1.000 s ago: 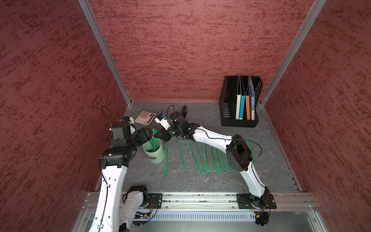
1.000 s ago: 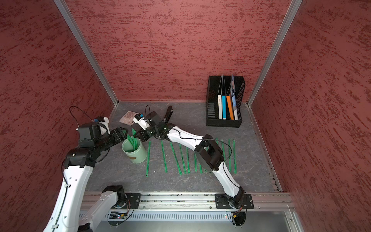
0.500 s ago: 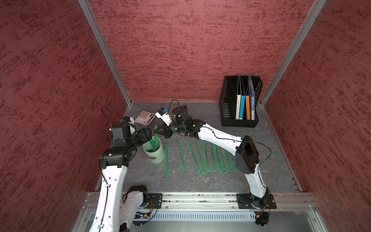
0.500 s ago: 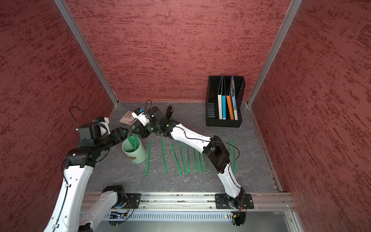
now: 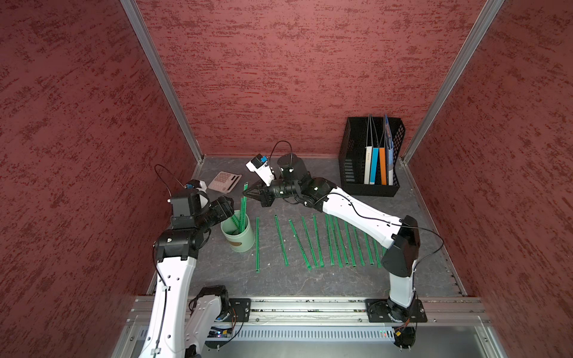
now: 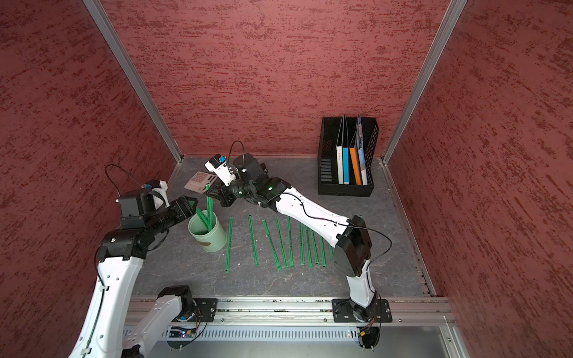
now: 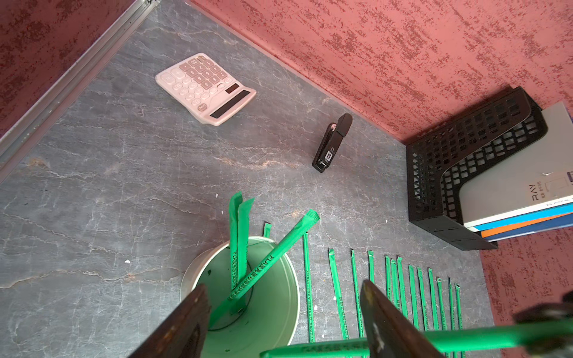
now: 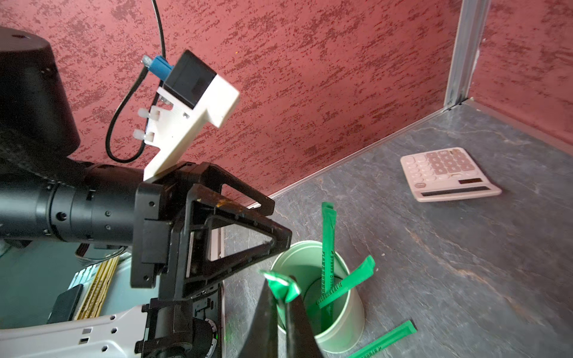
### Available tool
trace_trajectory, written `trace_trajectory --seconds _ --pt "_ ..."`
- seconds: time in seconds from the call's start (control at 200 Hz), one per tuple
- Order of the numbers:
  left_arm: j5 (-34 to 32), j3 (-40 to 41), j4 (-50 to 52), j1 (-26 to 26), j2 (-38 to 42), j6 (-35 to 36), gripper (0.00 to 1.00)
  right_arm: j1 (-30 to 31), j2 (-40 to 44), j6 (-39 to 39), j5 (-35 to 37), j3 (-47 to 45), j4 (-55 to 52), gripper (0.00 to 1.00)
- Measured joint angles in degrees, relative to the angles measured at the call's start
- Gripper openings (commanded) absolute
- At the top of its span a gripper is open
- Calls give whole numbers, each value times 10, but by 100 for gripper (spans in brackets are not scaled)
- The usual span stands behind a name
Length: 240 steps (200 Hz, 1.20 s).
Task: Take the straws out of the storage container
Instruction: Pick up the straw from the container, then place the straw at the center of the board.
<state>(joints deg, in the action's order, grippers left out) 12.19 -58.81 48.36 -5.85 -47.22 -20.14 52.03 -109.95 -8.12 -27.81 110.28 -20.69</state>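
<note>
The storage container (image 5: 240, 243), a pale mint cup, stands upright at the left of the table. My right gripper (image 5: 248, 193) hovers above its far rim, shut on the top end of one green straw (image 8: 280, 285), which hangs down toward the cup's mouth. Three more straws (image 7: 238, 248) stand inside the storage container (image 7: 276, 313), two together and one leaning. My left gripper (image 7: 285, 313) is open above the cup, its jaws higher than the rim and holding nothing. Several straws (image 5: 310, 241) lie in a row on the table to the cup's right.
A pink calculator (image 5: 224, 180) lies behind the cup near the back left corner. A black stapler (image 7: 331, 142) lies by the back wall, and a black mesh file rack (image 5: 370, 158) with folders stands at the back right. Red walls close in three sides.
My right gripper has risen and drawn back a little from the cup, carrying the straw upward with it. The left arm has stayed where it was.
</note>
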Motion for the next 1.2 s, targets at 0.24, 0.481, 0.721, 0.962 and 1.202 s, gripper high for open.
trace_trajectory --seconds 0.24,0.481,0.721,0.962,1.202 --pt "9 8 -14 -1 -1 -1 76 -7 54 57 56 96 -134 0" --pt "14 17 -22 -3 -1 -7 77 -32 103 71 70 101 -202 0" --pt "16 21 -24 -3 -1 -9 77 -69 56 56 60 95 -272 0" --pt "17 29 -25 -3 -1 -10 77 -94 -81 40 34 185 -413 0" --pt "19 33 -25 -3 -1 -10 77 -99 -135 14 32 146 -465 0"
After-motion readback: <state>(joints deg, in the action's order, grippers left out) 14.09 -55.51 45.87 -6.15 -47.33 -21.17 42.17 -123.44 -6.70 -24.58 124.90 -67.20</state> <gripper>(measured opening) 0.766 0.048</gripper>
